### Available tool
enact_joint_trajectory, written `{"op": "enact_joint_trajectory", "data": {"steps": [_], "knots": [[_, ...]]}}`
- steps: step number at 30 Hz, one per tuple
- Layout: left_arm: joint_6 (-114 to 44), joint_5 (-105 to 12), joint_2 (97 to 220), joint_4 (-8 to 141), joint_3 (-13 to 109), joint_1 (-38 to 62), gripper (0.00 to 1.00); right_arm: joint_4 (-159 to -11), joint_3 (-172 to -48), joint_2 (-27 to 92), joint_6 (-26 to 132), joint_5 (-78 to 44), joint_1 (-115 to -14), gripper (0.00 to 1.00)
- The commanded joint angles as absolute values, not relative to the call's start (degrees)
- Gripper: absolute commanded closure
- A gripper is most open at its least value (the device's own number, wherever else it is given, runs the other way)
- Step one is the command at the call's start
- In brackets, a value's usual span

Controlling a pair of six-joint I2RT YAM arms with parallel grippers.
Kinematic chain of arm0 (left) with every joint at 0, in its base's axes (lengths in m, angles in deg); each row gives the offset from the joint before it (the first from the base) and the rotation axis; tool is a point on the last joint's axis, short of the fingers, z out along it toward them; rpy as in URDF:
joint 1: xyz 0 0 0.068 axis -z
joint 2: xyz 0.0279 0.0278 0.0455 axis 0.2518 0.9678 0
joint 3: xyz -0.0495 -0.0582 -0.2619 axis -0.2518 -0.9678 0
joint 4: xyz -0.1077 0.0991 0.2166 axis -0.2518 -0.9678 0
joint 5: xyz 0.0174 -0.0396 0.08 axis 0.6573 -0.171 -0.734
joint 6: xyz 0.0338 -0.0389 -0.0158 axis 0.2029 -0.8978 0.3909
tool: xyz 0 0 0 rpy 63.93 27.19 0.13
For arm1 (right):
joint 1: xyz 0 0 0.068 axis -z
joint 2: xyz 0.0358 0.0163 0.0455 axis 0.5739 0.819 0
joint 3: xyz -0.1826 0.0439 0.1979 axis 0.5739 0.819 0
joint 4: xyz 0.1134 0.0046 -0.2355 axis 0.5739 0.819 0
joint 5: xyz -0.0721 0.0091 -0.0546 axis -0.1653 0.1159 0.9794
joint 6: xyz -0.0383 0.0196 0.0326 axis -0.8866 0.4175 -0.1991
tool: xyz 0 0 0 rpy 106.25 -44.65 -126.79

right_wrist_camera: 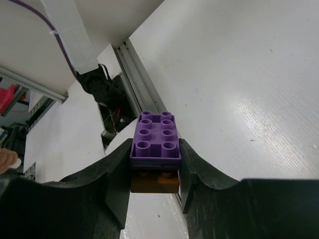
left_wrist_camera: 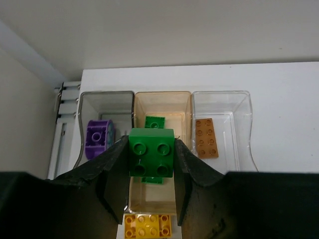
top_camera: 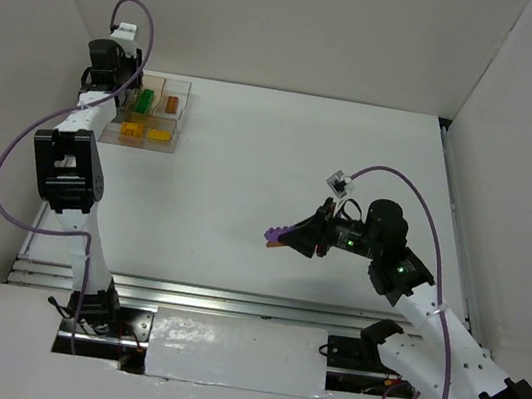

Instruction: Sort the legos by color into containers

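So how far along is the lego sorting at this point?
Well along. The tray holds a purple piece, green pieces, a brown plate and a yellow brick in separate cells. The left gripper holds a green brick over the green cell; the right gripper holds a purple brick stacked on a brown brick, away from the tray. Those three remain.

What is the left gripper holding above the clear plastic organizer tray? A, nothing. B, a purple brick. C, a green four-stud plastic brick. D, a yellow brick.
C: in the left wrist view, the left gripper clamps a green four-stud plastic brick between its fingers, above the middle cell of the clear plastic organizer tray.
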State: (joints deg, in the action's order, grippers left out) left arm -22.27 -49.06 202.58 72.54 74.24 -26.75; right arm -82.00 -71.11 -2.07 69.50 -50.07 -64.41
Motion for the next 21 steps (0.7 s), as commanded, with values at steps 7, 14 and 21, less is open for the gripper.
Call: {"op": "enact_joint_trajectory", "data": {"steps": [7,14,21], "knots": [[-17.1,-44.6,210.5,73.4,81.1,-25.6,0.96,-85.4,-71.8,-0.3,70.0,-50.5,-64.7,1.0],[-19.7,-46.0,213.2,76.1,79.7,-25.7,0.89,-85.4,-72.0,0.5,69.8,-50.6,-64.7,1.0],[-21.4,-46.7,212.4,76.2,79.1,-25.7,0.41,-85.4,-72.0,1.0,69.5,-52.1,-64.6,1.0]]}}
